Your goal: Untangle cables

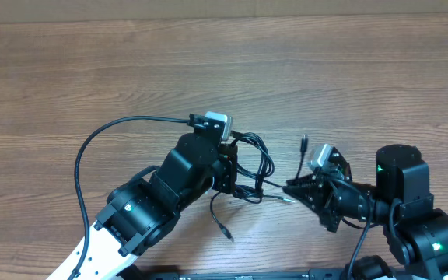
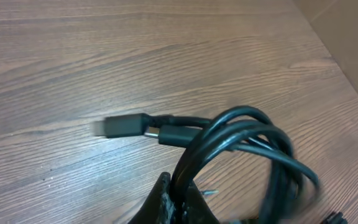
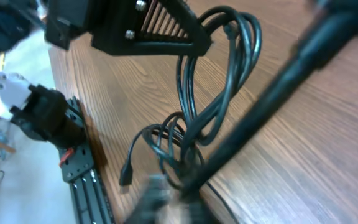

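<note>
The cables [image 1: 253, 165] are thin black cords in a loose tangled bundle at the middle of the wooden table. My left gripper [image 1: 225, 173] is shut on several strands at the bundle's left side; the left wrist view shows the loops [image 2: 241, 134] rising out of the closed jaws [image 2: 182, 196] and a plug tip [image 2: 126, 126] in the air above the wood. My right gripper [image 1: 290, 188] is just right of the bundle, shut on a strand. The right wrist view is blurred, with the bundle [image 3: 194, 134] hanging between the left gripper [image 3: 148, 28] and my right jaws [image 3: 185, 196].
One loose plug end [image 1: 228, 233] trails toward the front edge and another [image 1: 304, 143] points up near the right arm. The left arm's thicker black wire [image 1: 92, 144] arcs over the table's left. A black mounting rail [image 3: 79, 168] runs along the front edge.
</note>
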`<state>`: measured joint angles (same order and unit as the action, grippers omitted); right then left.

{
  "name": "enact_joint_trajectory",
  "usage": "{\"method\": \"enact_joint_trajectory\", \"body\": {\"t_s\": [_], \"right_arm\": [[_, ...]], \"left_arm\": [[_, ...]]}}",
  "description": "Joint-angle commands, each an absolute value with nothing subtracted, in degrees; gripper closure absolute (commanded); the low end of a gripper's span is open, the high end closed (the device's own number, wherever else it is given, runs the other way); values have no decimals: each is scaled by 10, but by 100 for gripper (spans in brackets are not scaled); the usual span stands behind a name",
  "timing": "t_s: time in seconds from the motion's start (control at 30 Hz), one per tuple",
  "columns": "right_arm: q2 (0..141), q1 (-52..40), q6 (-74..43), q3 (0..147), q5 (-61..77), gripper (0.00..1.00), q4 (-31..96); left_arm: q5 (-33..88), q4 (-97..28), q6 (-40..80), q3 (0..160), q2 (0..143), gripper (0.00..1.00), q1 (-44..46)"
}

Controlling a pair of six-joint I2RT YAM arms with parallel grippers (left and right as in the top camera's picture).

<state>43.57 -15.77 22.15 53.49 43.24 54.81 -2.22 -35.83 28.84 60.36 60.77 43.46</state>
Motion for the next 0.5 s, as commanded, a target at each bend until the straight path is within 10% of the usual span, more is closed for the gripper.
{"method": "enact_joint_trajectory", "body": {"t_s": [0.0, 0.03, 0.47], "right_arm": [[432, -157, 196, 548, 381, 25, 543], [432, -157, 171, 548, 344, 0, 543], [432, -157, 152, 548, 316, 0, 526]], "left_arm": [[-1, -357, 269, 609, 606, 96, 431], [17, -357, 248, 609, 606, 96, 431], [192, -347, 95, 609, 606, 96, 431]]}}
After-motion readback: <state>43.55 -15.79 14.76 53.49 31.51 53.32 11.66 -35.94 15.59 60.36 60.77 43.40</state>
